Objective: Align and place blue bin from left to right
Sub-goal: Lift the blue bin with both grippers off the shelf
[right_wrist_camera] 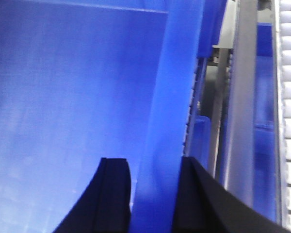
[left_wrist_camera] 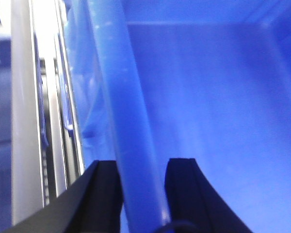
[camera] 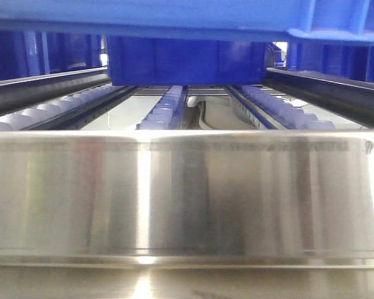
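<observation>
The blue bin (camera: 174, 15) fills the top of the front view, hanging close above the camera. In the left wrist view my left gripper (left_wrist_camera: 143, 162) is shut on the bin's thick left rim (left_wrist_camera: 121, 97), one black finger outside and one inside the wall. The bin's smooth inner wall (left_wrist_camera: 208, 97) spreads to the right. In the right wrist view my right gripper (right_wrist_camera: 150, 159) is shut on the opposite rim (right_wrist_camera: 177, 73), with the bin's interior (right_wrist_camera: 63, 73) to its left. Neither gripper shows in the front view.
A polished steel bar (camera: 187, 193) crosses the foreground. Behind it run roller tracks (camera: 31, 115), (camera: 165, 109), (camera: 283, 106) between dark side rails (camera: 330, 87). A smaller-looking blue crate (camera: 187, 61) sits at the far end. Steel rails (left_wrist_camera: 24, 97), (right_wrist_camera: 242, 97) and rollers (right_wrist_camera: 288, 97) flank the bin.
</observation>
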`<action>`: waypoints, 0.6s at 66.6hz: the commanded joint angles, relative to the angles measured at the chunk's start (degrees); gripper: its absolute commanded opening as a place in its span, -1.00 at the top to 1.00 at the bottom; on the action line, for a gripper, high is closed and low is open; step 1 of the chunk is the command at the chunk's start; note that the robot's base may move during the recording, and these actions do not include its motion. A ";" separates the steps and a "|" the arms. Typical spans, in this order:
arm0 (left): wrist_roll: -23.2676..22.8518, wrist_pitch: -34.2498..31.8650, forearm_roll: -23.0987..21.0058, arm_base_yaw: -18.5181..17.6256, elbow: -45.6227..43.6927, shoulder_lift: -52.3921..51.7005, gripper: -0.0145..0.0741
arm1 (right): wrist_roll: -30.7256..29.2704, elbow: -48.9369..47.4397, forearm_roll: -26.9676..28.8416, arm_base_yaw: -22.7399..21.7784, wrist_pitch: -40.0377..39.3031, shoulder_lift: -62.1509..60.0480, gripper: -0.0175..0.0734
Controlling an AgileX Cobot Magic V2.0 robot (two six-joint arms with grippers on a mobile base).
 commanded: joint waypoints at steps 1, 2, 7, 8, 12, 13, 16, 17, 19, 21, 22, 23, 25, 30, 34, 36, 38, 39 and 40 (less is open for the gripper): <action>0.94 -3.66 -1.31 0.00 -1.09 -0.46 0.92 | -1.00 -0.61 0.53 0.04 -3.80 -1.46 0.77; 0.94 -3.66 -1.31 0.00 -1.09 -0.37 0.92 | -1.00 -0.61 0.53 0.04 -3.80 -1.46 0.77; 0.94 -3.66 -1.31 0.00 -1.09 -0.24 0.92 | -1.00 -0.61 0.53 0.04 -3.80 -1.46 0.77; 0.94 -3.66 -1.31 0.00 -1.09 -0.24 0.92 | -1.00 -0.61 0.53 0.04 -3.80 -1.46 0.77; 0.94 -3.66 -1.31 0.00 -1.09 -0.11 0.92 | -1.00 -0.61 0.53 0.04 -3.80 -1.46 0.77; 0.94 -3.66 -1.31 0.00 -1.09 -0.11 0.92 | -1.00 -0.61 0.53 0.04 -3.80 -1.46 0.77; 0.94 -3.66 -1.31 0.00 -1.09 0.00 0.92 | -1.00 -0.61 0.53 0.04 -3.80 -1.46 0.77; 0.94 -3.66 -1.31 0.00 -1.09 0.00 0.92 | -1.00 -0.61 0.53 0.04 -3.80 -1.46 0.77; 0.94 -3.66 -1.31 0.00 -1.09 0.00 0.92 | -1.00 -0.61 0.53 0.04 -3.80 -1.46 0.77; 0.94 -3.66 -1.31 0.00 -1.09 0.00 0.92 | -1.00 -0.61 0.53 0.04 -3.80 -1.46 0.77; 0.94 -3.66 -1.31 0.00 -1.09 0.00 0.92 | -1.00 -0.61 0.53 0.04 -3.80 -1.46 0.77; 0.94 -3.66 -1.31 0.00 -1.09 0.00 0.92 | -1.00 -0.61 0.53 0.04 -3.80 -1.46 0.77; 0.94 -3.66 -1.31 0.00 -1.09 0.12 0.92 | -1.00 -0.61 0.53 0.04 -3.80 -1.46 0.77; 0.94 -3.66 -1.23 0.00 -1.09 0.22 0.92 | -1.00 -0.61 0.53 0.04 -3.80 -1.46 0.77; 0.94 -3.66 -1.05 0.00 -1.09 0.22 0.92 | -1.00 -0.61 0.53 0.04 -3.90 -1.46 0.77; 0.94 -3.66 -1.05 0.00 -1.09 0.22 0.92 | -1.00 -0.61 0.53 0.04 -3.90 -1.46 0.77; 0.94 -3.66 -1.05 0.00 -1.09 0.22 0.92 | -1.00 -0.61 0.53 0.04 -3.90 -1.46 0.77; 0.94 -3.66 -1.05 0.00 -1.09 0.22 0.92 | -1.00 -0.61 0.53 0.04 -4.01 -1.46 0.77; 0.94 -3.66 -1.05 0.00 -1.09 0.22 0.92 | -1.00 -0.61 0.53 0.04 -4.01 -1.46 0.77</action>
